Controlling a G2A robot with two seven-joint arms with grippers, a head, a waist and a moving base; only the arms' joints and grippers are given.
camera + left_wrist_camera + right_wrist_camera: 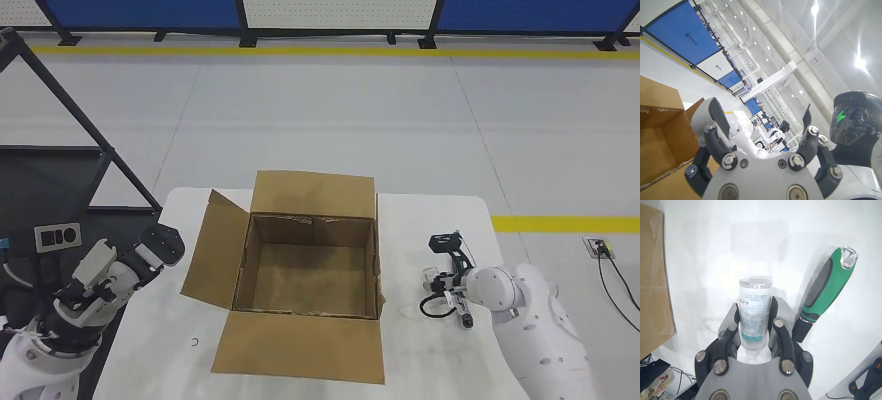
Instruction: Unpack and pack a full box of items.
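An open cardboard box point(308, 275) stands in the middle of the white table point(430, 210), flaps spread, its inside bare. My right gripper point(755, 307) is to the right of the box point(653, 275), just above the table, closing on a clear bottle point(753, 311) with a printed label. In the top view that gripper point(437, 283) sits close to the box's right wall. A green-and-grey handled tool point(821, 289) lies on the table beside the bottle. My left gripper point(761, 115) is left of the box point(660, 132), tilted upward, open and holding nothing; the top view shows it point(160, 245) near the left flap.
The box's left flap point(212, 250) leans out toward the left arm, and the front flap point(300, 348) lies flat toward me. Bare table surface point(753, 237) stretches beyond the bottle. A black frame point(60, 130) stands off the table's left side.
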